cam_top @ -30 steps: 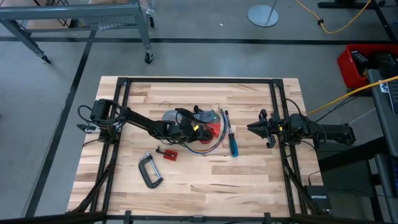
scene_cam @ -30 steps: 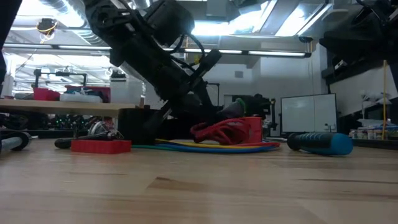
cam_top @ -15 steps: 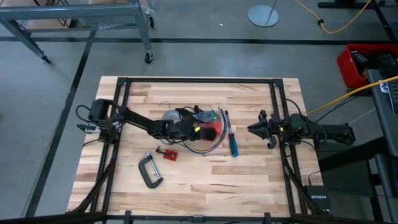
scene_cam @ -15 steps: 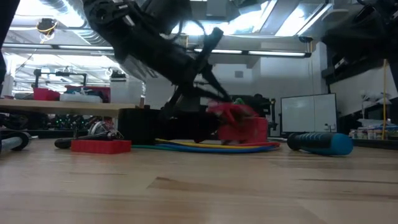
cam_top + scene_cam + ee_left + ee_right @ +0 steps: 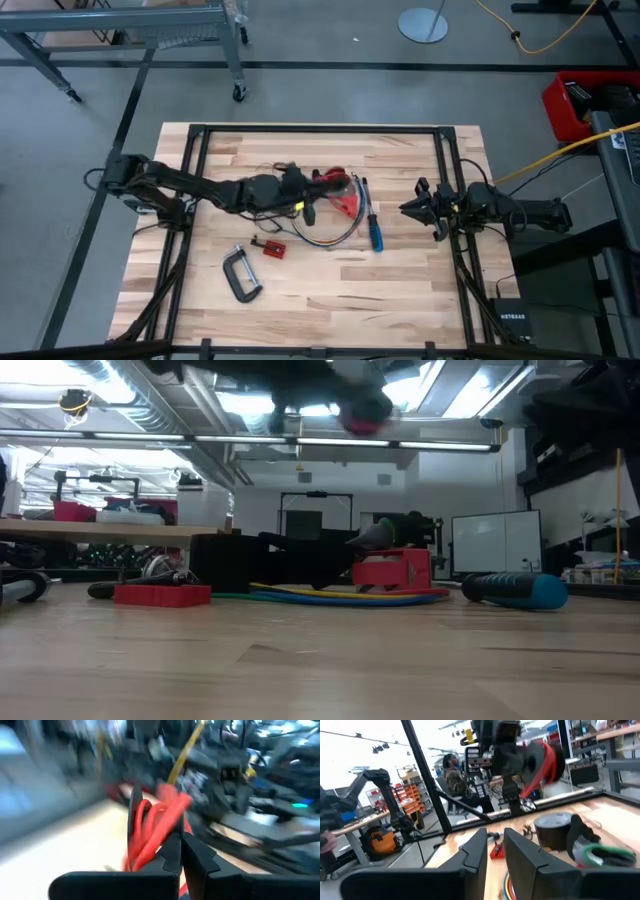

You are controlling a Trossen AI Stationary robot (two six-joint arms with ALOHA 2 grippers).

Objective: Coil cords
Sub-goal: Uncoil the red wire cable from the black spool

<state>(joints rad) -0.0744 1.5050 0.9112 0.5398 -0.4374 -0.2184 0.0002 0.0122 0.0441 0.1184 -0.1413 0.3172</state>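
My left gripper [image 5: 322, 190] is raised above the middle of the table and is shut on a bundle of red cord [image 5: 150, 830]. The bundle also shows in the high view [image 5: 343, 200], at the top of the low view [image 5: 362, 415] and in the right wrist view [image 5: 547, 762]. A longer cord of several colours [image 5: 325, 236] lies in loops on the table below it [image 5: 340, 596]. My right gripper [image 5: 412, 208] waits at the table's right, its fingers a narrow gap apart [image 5: 496, 845] and empty. My left gripper pinches several looped strands of the red cord [image 5: 162, 822] between its two shut fingers. The fingers come roughly level from the table's left. The bundle is lifted clear of the table, and its loops hang slack around the fingertips.
A grey tape roll [image 5: 272, 185] and a blue-handled screwdriver [image 5: 374, 232] lie beside the coloured cord. A red block [image 5: 390, 570] stands near them. A small red part [image 5: 270, 247] and a C-clamp [image 5: 240, 272] lie nearer the front. A person shows in the room beyond [image 5: 452, 775].
My left gripper has gone up from the table top with the red cord. The cord lay on the table beside the red block a second ago and is now lifted clear, high above it. The arm has stretched out more level. The coloured cord has stayed on the table.
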